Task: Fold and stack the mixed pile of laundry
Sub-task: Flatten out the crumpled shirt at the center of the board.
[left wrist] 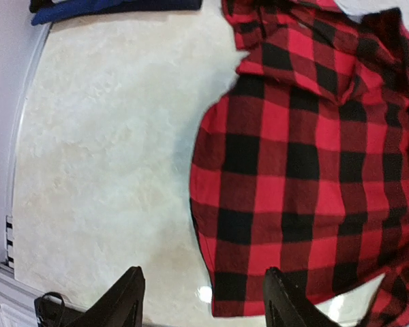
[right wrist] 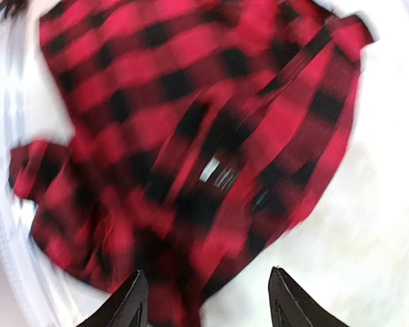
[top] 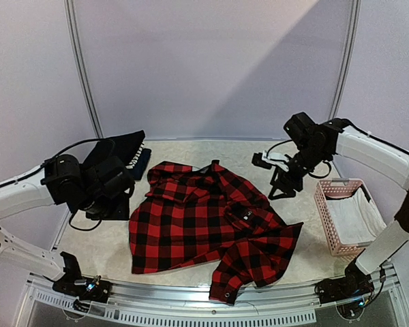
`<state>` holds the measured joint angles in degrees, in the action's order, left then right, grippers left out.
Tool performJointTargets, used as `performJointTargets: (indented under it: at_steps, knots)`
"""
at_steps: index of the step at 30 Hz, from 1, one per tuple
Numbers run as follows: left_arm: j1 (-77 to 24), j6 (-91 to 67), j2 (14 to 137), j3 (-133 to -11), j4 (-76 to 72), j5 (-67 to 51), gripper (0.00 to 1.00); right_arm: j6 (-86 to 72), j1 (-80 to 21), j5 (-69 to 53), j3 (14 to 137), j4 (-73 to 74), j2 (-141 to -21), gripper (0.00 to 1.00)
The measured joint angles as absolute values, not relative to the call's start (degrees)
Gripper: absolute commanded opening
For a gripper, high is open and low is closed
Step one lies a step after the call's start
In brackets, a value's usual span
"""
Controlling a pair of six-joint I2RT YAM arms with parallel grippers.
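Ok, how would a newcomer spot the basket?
Look at the table's right edge, right of the plaid shirt spread across the middle. The basket sits there near the front corner. It alone is rigid: pink slatted plastic, with white cloth inside.

Pale lilac walls point(top: 211, 61), perhaps fabric panels, behind a mottled cream tabletop point(top: 99, 245)

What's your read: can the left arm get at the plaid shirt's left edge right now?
Probably yes. The left gripper is open and empty over bare table, and the edge of the plaid shirt lies beside it with nothing between. The folded dark clothes sit farther back, out of its path.
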<state>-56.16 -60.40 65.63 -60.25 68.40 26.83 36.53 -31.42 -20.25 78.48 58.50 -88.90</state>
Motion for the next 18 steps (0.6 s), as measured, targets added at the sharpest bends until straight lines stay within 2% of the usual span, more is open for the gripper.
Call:
performJointTargets:
  at_steps: [3,5,8,10,13,18]
  knots:
    - [-47.53,-53.36,67.35,-57.98,62.70,25.52,0.62,31.57,-31.42,-20.43,84.38,52.16,-97.27,0.66]
    - [-42.46,-49.43,69.73,-56.47,58.70,23.51,0.63,28.71,-31.42,-20.56,89.25,49.28,-103.42,0.73]
    - [-35.44,-43.64,75.29,-54.46,51.55,18.87,0.63,24.49,-31.42,-21.41,100.36,46.17,-114.76,0.78]
    - [-32.64,-41.04,78.67,-53.69,47.37,15.53,0.63,22.04,-31.48,-21.74,107.04,45.25,-120.84,0.81]
    - [-30.61,-38.94,83.24,-52.95,41.78,10.70,0.62,18.92,-31.81,-21.80,116.44,43.97,-129.45,0.93]
    - [-30.30,-38.57,89.60,-51.66,34.50,3.70,0.60,15.44,-32.53,-21.19,126.23,43.09,-139.81,0.96]
